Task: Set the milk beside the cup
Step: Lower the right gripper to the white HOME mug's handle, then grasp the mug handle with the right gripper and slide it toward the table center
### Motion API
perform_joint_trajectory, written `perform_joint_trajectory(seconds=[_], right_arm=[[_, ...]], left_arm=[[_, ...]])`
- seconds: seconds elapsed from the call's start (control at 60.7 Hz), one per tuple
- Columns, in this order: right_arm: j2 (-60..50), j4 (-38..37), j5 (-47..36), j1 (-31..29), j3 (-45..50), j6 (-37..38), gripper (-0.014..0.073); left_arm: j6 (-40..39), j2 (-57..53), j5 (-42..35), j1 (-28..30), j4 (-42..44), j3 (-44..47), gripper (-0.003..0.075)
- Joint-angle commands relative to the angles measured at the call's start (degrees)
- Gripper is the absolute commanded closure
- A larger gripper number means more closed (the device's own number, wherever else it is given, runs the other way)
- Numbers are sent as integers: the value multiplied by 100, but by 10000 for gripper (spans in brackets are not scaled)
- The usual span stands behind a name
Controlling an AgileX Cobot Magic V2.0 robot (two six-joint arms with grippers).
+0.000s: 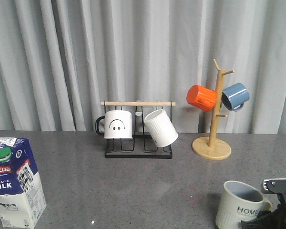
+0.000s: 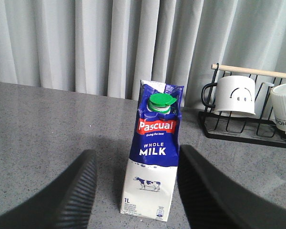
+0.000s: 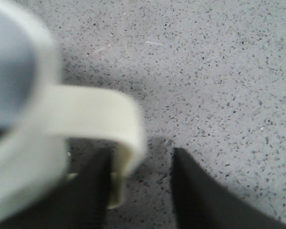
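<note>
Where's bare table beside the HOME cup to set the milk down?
Bare table runs from the milk at the near left across to the cup, in front of the mug rack. The cup's left side is free. Its right is crowded: the right gripper sits at the handle.

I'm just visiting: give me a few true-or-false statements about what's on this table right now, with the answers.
1. The milk stands upright at the table's left. True.
2. The cup sits beside the milk. False: it is far across, at the right.
3. The left tool grips the milk. False: its fingers are open, apart from the carton.
4. The orange mug hangs on the wooden tree. True.
5. The smiley mug lies on the table. False: it hangs on the rack.
</note>
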Motion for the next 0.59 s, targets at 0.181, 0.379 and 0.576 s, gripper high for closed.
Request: perform_joint_trajectory(seconds=[0.181,0.379,0.576], right_arm=[[-153,-148,-520,15,-157,82,605],[-355,-303,-526,798,-349,80,603],[-405,-303,-255,1939,-829,27,603]], left_arm=[[-25,64,-401,-12,12,-204,340],[-25,64,-344,-12,12,-204,340],[-25,64,-325,-12,12,-204,340]])
